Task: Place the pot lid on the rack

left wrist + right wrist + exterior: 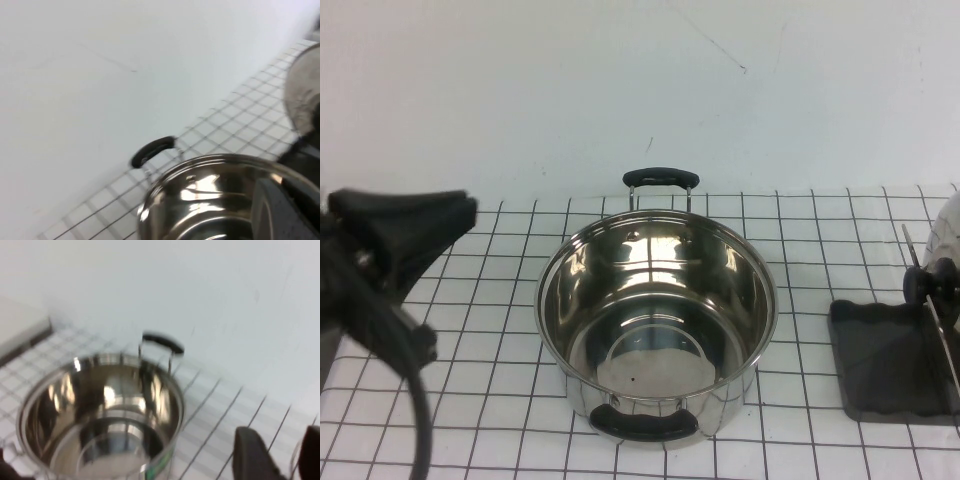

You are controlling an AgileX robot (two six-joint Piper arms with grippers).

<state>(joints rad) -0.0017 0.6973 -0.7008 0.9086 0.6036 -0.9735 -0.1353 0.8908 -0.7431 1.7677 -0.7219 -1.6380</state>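
The worktop [500,400], covered by a white sheet with a black grid, is bounded at the back by a plain white wall. An open steel pot [657,325] stands at its middle, one black handle toward the wall and one toward the near edge. Open grid is left on both sides of the pot and behind it.

The rack [885,365] lies at the right edge of the worktop, well apart from the pot. The pot lid [945,240] is seen standing on edge at the rack's far side, its black knob [928,285] facing the pot, cut off by the frame edge.

The left tool [405,235] is held above the worktop's left edge, its dark fingers closed with nothing between them. The right tool [280,452] is seen only in its own wrist view, fingers apart, empty, facing the pot.

No writing can be read anywhere.
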